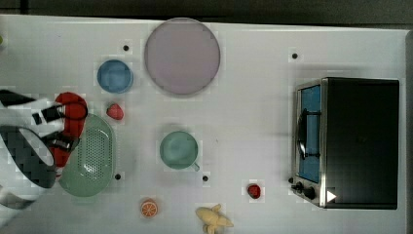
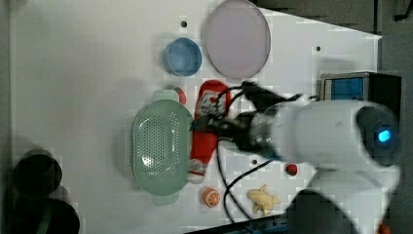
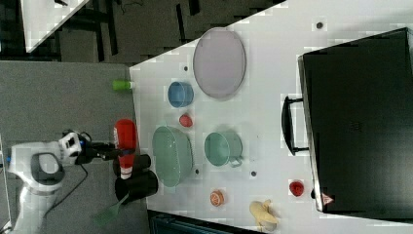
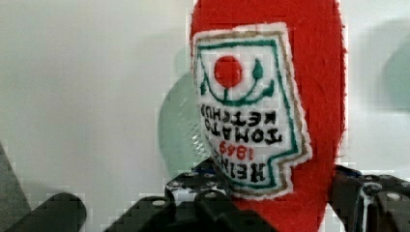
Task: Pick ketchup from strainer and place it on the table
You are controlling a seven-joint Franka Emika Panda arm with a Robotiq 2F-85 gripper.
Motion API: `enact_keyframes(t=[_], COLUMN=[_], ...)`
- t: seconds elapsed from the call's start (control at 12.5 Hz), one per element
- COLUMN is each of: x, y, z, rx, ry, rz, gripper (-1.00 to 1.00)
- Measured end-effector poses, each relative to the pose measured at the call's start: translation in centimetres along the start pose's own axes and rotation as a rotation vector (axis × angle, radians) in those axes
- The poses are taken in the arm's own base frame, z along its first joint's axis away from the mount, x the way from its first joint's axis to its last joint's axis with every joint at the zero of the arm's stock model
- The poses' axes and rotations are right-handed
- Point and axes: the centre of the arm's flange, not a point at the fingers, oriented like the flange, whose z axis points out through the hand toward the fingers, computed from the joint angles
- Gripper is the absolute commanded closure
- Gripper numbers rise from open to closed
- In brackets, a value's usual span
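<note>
One ketchup (image 2: pixel 204 141) bottle is clamped between the fingers of the gripper (image 2: pixel 209 124) and held lifted, out of the strainer (image 2: pixel 161 146); in the left view it is seen just beside the strainer's right rim, above the table (image 2: pixel 87 73), label facing the wrist camera

The ketchup (image 4: pixel 270 96) bears a stitched white label (image 4: pixel 249 111), seen upside down in the wrist view, reading "HEINZ", "1869" in red, and "TOMATO KETCHUP" in black, under a red tomato emblem on green stems. On the oven (image 3: pixel 358 122), at a near corner in the right view, a small red warning triangle (image 3: pixel 325 199) cannot be read.
</note>
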Motion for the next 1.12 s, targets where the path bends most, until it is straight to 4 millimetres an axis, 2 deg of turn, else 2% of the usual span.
enact_keyframes(t=[0.16, 0.24, 0.4, 0.56, 0.8, 0.96, 1.12], x=[3.6, 6.0, 10.6, 15.4, 21.7, 24.4, 25.5], y=[1.8, 3.5, 8.0, 13.9, 24.6, 31.3, 36.3], z=[-3.2, -4.2, -4.4, -3.4, -2.6, -1.7, 0.2], rx=[0.01, 0.013, 0.001, -0.017, -0.031, -0.038, -0.038], ry=[-0.018, -0.003, 0.003, -0.004, 0.016, 0.047, 0.062], rz=[0.002, 0.003, -0.013, -0.044, -0.006, 0.039, 0.083], gripper=[-0.16, -0.16, -0.16, -0.16, -0.16, -0.16, -0.16])
